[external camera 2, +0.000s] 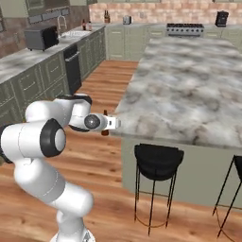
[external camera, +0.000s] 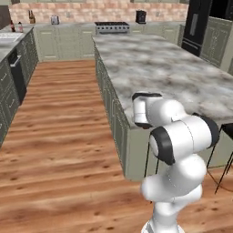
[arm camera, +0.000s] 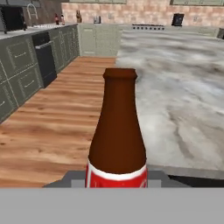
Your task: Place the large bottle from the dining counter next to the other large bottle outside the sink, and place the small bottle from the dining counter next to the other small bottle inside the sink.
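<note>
In the simulated kitchen, we see the white arm's gripper (external camera 2: 108,124) clamped on the small bottle (arm camera: 117,135), a brown glass bottle with a narrow neck and a red label banded in white. In the right base view the small bottle (external camera 2: 105,128) hangs upright in the claw, above the wooden floor (external camera 2: 106,80), just beside the near corner of the dining counter (external camera 2: 189,85) and touching neither. Through the hand camera, the bottle rises from the bottom edge and fills the middle of the frame, with the marbled dining counter (arm camera: 183,87) stretching away on the right and a row of sage-green cabinets (arm camera: 22,74) on the left. From the left base camera, we see the arm's elbow in front of the near end of the dining counter (external camera: 182,68). The sink (external camera 2: 78,34), with its curved chrome tap (external camera 2: 60,21), sits in the far counter along the side wall, well apart from the gripper. Two bottles (external camera 2: 86,25) stand just beside the basin on the counter; we cannot tell at this range what they are. Two black stools (external camera 2: 158,160) stand against the near side of the island, and a microwave (external camera 2: 41,37) rests on the side counter near the sink.
</note>
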Controlling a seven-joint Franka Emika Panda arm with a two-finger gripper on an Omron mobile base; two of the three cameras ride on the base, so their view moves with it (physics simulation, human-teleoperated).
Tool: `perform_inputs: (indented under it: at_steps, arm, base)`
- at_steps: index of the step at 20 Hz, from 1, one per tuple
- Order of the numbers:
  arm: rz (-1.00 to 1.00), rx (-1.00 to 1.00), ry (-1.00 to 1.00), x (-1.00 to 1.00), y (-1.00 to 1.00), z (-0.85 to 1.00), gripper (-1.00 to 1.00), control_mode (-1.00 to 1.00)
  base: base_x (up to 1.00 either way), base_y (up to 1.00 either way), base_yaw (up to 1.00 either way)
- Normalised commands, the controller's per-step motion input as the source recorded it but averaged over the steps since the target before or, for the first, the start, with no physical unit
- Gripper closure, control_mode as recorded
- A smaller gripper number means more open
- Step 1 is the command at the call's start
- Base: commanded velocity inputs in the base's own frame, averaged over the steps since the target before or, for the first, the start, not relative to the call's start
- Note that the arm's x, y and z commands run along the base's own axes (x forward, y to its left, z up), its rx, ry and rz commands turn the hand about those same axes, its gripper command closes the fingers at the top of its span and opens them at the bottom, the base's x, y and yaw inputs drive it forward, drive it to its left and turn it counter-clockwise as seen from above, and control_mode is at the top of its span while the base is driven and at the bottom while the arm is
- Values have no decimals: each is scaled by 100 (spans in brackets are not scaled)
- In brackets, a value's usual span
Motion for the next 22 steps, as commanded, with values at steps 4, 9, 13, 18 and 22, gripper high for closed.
perform_inputs:
  at_steps: [4,9,13,18,22]
  arm:
    - [0,0,0,0,0,0,100,100]
    - [0,0,0,0,0,0,100,100]
    - [0,0,0,0,0,0,100,100]
    - [0,0,0,0,0,0,100,100]
    - [0,0,0,0,0,0,100,100]
  base:
    - [57,93,11]
    - [95,58,3]
    - [100,20,0]
    - [100,20,0]
    - [100,52,1]
